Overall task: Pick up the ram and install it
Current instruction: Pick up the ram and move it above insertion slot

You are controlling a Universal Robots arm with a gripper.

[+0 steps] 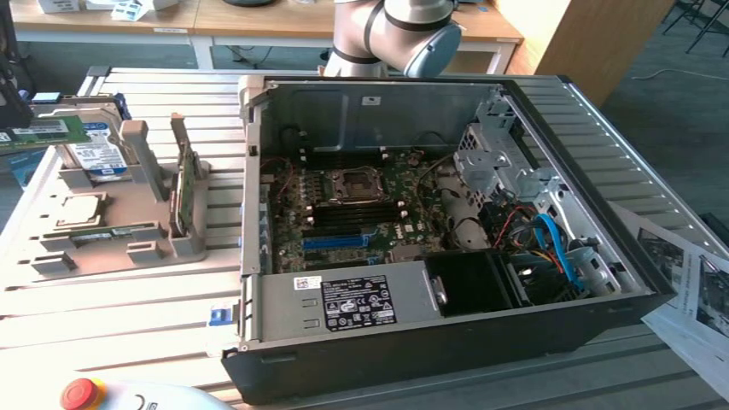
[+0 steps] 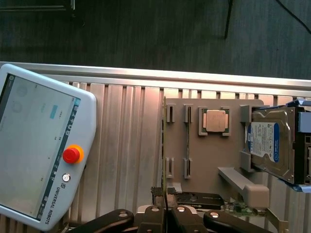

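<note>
Gripper (image 2: 166, 216): jaws closed, holding the Ram, near tall card (image 2: 163, 145).
Ram (image 1: 46, 132): exterior view's far left, beside hard drive (image 1: 97, 154).
Hazard: the held Ram could be knocked askew.

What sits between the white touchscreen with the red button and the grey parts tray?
Nothing. Between the touchscreen and the grey tray there is just bare ribbed metal table, seen plainly in the wrist view and also in the exterior view.

Open computer case (image 1: 456, 350) on slatted table (image 1: 114, 307), ram (image 1: 180, 196) upright in gray holder (image 1: 128, 218)
</note>
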